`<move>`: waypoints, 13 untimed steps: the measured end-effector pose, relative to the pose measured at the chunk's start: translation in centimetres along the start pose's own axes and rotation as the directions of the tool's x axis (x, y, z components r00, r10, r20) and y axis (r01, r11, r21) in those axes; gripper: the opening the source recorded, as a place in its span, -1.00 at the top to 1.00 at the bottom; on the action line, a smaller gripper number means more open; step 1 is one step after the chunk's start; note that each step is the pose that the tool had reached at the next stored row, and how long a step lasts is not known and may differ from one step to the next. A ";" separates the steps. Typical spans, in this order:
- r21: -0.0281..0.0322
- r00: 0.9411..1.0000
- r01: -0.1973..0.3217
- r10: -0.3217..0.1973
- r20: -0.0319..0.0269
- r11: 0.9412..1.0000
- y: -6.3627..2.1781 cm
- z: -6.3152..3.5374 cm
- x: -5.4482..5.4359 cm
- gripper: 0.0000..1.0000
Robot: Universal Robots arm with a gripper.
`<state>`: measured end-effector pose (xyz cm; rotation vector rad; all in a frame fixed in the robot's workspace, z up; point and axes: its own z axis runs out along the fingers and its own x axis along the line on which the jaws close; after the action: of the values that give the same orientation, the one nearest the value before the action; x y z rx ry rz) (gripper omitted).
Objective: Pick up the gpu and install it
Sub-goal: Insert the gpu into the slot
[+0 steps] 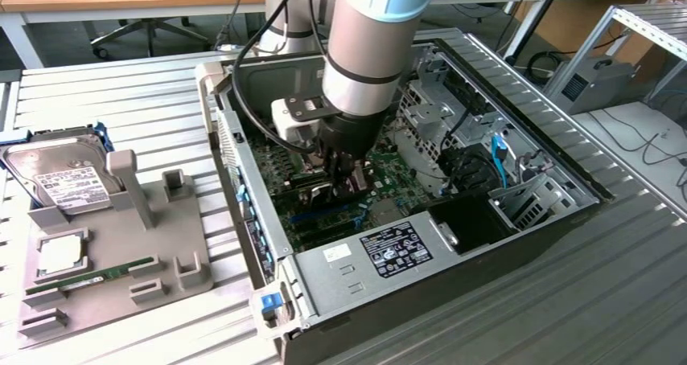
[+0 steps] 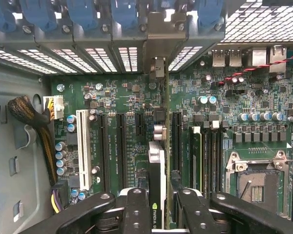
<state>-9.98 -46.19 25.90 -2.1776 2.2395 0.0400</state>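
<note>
The gpu stands on edge over the green motherboard, its thin black and silver edge running toward its silver end bracket at the case's rear slot openings. My gripper is opening around the gpu, one black finger on each side of it. The card sits between two long black expansion slots; whether it is seated in a slot I cannot tell. In the exterior view my gripper reaches down into the open computer case, and the arm hides most of the card.
A grey holder tray lies at the exterior view's left with a silver hard drive and a narrow green RAM stick. Inside the case are a drive cage, blue cables and a power supply.
</note>
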 end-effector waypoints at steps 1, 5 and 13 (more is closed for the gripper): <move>0.000 1.000 0.000 0.000 0.000 1.000 0.03 0.00 0.0 0.47; 0.000 1.000 0.000 0.000 0.000 1.000 0.04 0.04 0.0 0.47; 0.000 1.000 0.000 0.000 0.000 1.000 0.05 0.19 0.0 0.47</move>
<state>-10.03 -46.19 25.71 -2.1774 2.2401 0.0395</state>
